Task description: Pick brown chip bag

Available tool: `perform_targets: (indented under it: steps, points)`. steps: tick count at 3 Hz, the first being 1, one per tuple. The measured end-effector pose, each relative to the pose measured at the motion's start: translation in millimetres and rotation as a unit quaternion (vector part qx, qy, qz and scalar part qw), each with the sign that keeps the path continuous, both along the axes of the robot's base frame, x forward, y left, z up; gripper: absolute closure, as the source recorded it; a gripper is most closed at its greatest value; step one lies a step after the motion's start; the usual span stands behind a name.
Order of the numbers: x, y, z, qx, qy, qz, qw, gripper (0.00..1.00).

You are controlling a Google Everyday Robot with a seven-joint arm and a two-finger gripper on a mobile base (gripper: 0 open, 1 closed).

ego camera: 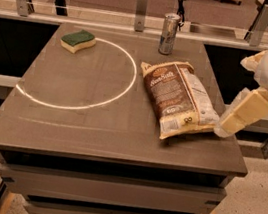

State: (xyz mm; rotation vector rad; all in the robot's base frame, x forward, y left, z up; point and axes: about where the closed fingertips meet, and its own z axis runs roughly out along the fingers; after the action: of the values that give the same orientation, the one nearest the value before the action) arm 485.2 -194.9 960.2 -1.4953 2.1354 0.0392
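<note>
Nearest: dark table (69, 129), lower centre. Brown chip bag (176, 98), lying flat right of centre, brown front up, lower end near the table's right edge. Gripper (228, 128), cream, right of frame, tip just beside the bag's lower right corner; open. Farther: sponge (77, 40), upper left; silver can (169, 33), upright, upper centre.

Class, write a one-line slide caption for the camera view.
Gripper hangs beside the chip bag; sponge and can farther back.
</note>
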Motion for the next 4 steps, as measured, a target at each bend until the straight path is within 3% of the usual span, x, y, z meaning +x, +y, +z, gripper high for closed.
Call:
perform_targets:
  steps: [1,2,4]
  points:
    - [3.0,7.7,-5.6,0.009,0.010,0.000,0.9999,0.00]
    - [12.3,34.5,-24.3,0.027,0.016,0.004,0.9995,0.00]
    - [42.1,82.3,-78.0,0.061,0.030,-0.016,0.9976,0.00]
